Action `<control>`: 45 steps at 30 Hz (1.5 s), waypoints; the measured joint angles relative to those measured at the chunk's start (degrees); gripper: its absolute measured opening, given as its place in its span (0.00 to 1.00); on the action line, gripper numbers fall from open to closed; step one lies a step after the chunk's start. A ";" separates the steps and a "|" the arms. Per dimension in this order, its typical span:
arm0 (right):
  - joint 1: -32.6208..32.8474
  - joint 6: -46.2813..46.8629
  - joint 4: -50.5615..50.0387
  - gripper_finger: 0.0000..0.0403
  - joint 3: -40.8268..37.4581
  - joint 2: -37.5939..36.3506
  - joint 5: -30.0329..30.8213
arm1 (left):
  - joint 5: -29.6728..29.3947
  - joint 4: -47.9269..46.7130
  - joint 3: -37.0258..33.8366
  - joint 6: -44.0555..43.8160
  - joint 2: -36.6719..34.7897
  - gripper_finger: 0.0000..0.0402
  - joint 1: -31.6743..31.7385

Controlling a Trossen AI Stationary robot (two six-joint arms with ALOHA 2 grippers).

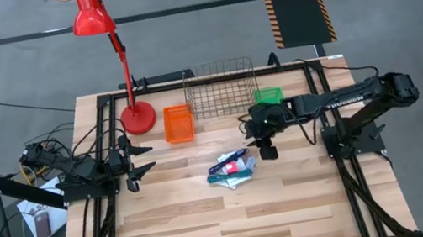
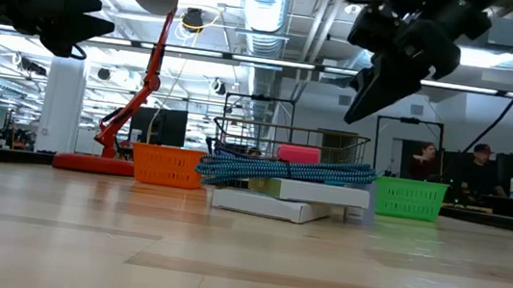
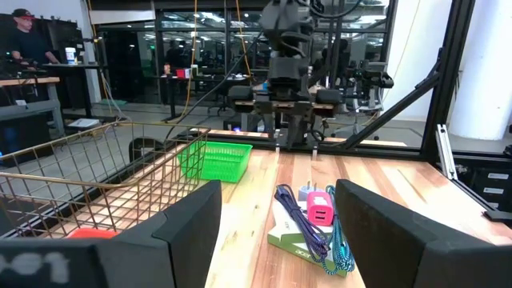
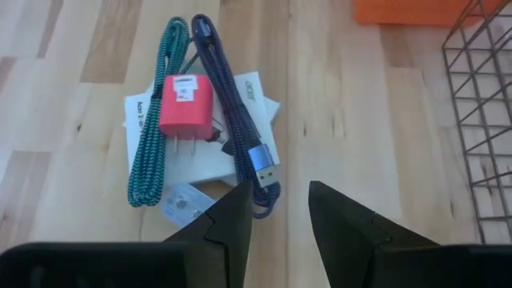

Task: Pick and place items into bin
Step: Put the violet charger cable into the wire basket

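Note:
The items lie in one pile (image 1: 232,169) mid-table: a teal braided cable (image 4: 156,136), a dark blue braided cable (image 4: 228,104) and a small red charger block (image 4: 186,106) rest on flat white packets (image 4: 200,156) with dark print. A small clear packet (image 4: 182,204) lies beside them. My right gripper (image 1: 267,145) hovers open above the table, just right of the pile and clear of it (image 2: 380,81). My left gripper (image 1: 145,159) waits open at the table's left side, well away from the pile (image 3: 320,210).
A wire basket (image 1: 222,89) stands at the far middle of the table, with an orange bin (image 1: 179,123) on its left and a green bin (image 1: 268,96) on its right. A red desk lamp (image 1: 122,64) stands far left. Bare wood stretches along the near side.

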 joint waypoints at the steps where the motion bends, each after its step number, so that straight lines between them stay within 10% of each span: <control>1: -0.62 -0.64 0.00 0.29 0.00 0.00 -0.87 | 0.00 0.02 -0.01 0.00 0.01 0.58 0.00; 22: -7.39 -7.89 8.59 0.29 1.68 2.69 -7.37 | 0.00 0.00 0.00 0.00 0.01 0.58 -0.02; 45: -5.61 -14.86 -27.89 0.29 29.38 24.14 -6.06 | -0.09 0.01 0.00 0.00 -0.01 0.58 -0.01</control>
